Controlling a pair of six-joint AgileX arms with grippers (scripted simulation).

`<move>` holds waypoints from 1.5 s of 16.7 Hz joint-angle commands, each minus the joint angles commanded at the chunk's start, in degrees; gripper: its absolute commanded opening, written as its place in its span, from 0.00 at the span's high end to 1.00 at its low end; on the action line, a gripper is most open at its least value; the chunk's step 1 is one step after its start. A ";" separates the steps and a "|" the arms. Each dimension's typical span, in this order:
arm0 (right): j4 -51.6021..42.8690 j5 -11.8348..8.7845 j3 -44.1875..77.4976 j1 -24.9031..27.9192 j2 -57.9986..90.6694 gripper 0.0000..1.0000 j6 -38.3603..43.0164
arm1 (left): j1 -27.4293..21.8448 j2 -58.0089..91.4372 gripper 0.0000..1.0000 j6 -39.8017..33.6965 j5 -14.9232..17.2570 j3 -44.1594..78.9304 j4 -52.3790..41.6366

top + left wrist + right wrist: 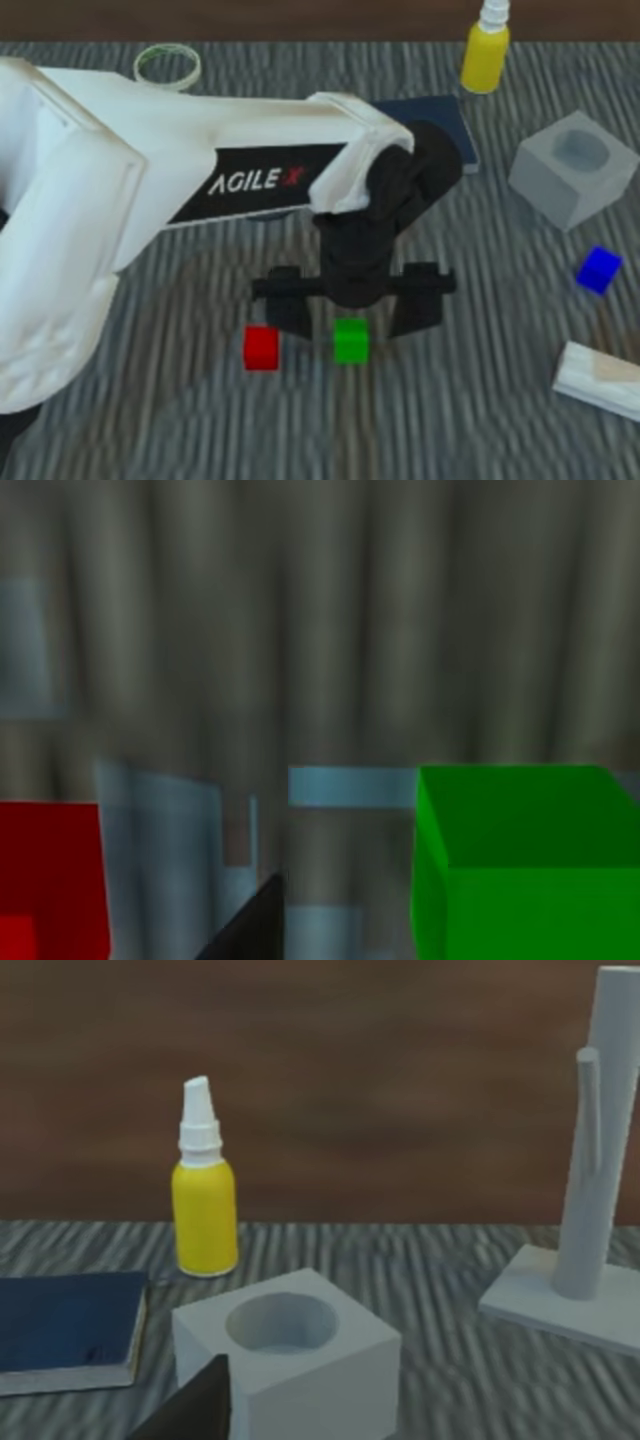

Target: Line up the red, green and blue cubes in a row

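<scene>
**Left gripper spread wide above the green cube**

Here, in the top view, my left arm (150, 190) reaches from the left edge toward the middle of the table (180, 420), its white casing marked AGILEX. The left gripper (355, 305) hangs over the near-centre area with its two dark fingers (290, 298) set far apart, one on each side of the green cube (351, 340). I see nothing clamped between them, and the cube sits on the table just past the fingertips, so I cannot confirm any contact with it. The red cube (262, 348) rests just to the left of the green one, with a small gap between the two, and both lie on roughly the same line. The blue cube (599, 270) stands well apart, near the right edge.

The left wrist view shows the green cube (520, 865) and the red cube (50, 880) close up on the striped surface, with the tip of one dark finger (250, 930) between them.

The right arm is out of the top view. Its wrist camera shows only a dark corner of the right gripper (195, 1405), so I cannot tell how its fingers are set. That view also takes in the grey block with a round hollow (290, 1360), a yellow bottle (205, 1195), a dark blue book (65, 1325) and a pale stand with an upright post (590, 1210). A roll of tape (167, 66) lies at the far left of the table, and a pale wooden block (600, 380) near the right edge.
</scene>
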 joint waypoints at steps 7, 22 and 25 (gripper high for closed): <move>0.00 0.00 0.00 0.00 0.00 0.00 0.00 | 0.06 -0.03 0.00 0.00 0.00 0.01 -0.01; -0.37 -0.03 0.53 0.08 0.54 0.00 -0.27 | 0.93 -4.53 0.00 -0.06 -0.07 9.07 -13.31; -3.49 -0.15 5.14 0.57 5.29 0.00 -2.61 | 3.19 -9.83 0.00 1.56 -0.26 4.34 -9.99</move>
